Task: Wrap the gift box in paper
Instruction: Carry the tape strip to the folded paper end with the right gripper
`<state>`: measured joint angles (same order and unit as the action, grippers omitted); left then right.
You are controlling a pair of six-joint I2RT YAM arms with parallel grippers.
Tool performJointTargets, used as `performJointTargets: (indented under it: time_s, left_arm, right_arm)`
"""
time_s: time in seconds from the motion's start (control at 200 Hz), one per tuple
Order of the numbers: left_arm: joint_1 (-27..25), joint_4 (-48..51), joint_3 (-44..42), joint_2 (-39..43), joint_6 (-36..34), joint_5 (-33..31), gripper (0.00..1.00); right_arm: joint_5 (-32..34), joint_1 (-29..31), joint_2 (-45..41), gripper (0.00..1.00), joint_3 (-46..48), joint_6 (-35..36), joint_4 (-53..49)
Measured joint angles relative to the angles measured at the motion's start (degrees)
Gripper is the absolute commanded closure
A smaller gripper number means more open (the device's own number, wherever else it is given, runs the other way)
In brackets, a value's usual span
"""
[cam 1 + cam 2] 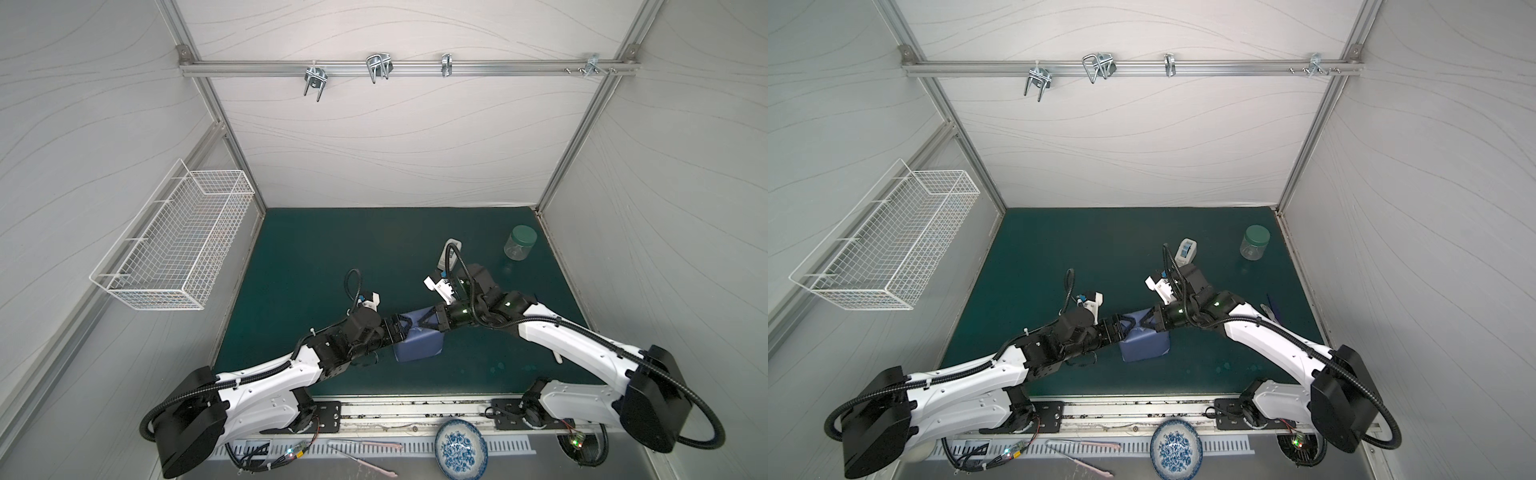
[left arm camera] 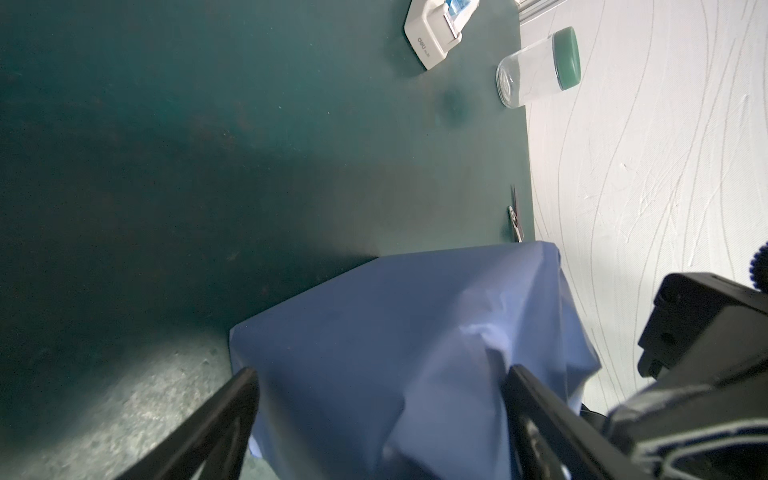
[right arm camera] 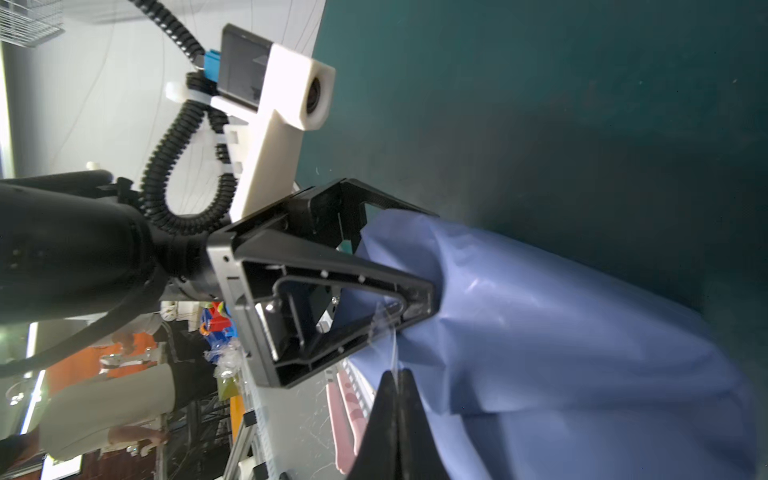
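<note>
Table (image 1: 316,266) comes first: you see green mat, with the paper (image 1: 419,347) covering the gift box near its front middle. Your left claw (image 1: 402,328) straddles the bundle, jaws spread; your right claw (image 1: 432,320) is clenched above it.

The scene is enclosed by white walls (image 1: 395,158) marked with thin wavy lines and framed by aluminium posts. A rail (image 1: 407,67) is fixed across the back wall, and metal hooks (image 1: 379,66) are hung from it. Below the rail, the desk (image 1: 332,249) is covered by a dark green mat. A white wire basket (image 1: 174,245) is mounted on the side wall, left of the desk. Even, bright light is cast from above. Beyond the enclosure, a cluttered room with people (image 3: 104,399) is glimpsed in the right wrist view.
</note>
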<state>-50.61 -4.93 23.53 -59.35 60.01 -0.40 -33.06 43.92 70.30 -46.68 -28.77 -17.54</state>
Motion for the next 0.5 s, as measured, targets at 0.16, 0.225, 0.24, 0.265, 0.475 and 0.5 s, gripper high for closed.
performJointTargets:
  time_s: [0.16,0.225,0.24,0.265,0.475,0.5]
  left_arm:
    - [0.0,0.0,0.0,0.0,0.0,0.0,0.07]
    - [0.0,0.0,0.0,0.0,0.0,0.0,0.07]
    - [0.0,0.0,0.0,0.0,0.0,0.0,0.07]
    - [0.0,0.0,0.0,0.0,0.0,0.0,0.07]
    - [0.0,0.1,0.0,0.0,0.0,0.0,0.07]
    - [0.0,0.1,0.0,0.0,0.0,0.0,0.07]
  right_arm:
    - [1.2,0.0,0.8,1.0,0.0,1.2,-1.3]
    - [1.4,0.0,0.8,1.0,0.0,1.6,-1.6]
    - [1.5,0.0,0.8,1.0,0.0,1.7,-1.7]
    - [1.6,0.0,0.8,1.0,0.0,1.7,-1.8]
    - [3.5,0.9,1.2,1.0,-0.1,3.7,-2.2]
    - [3.7,1.0,1.2,1.0,-0.1,3.9,-2.2]
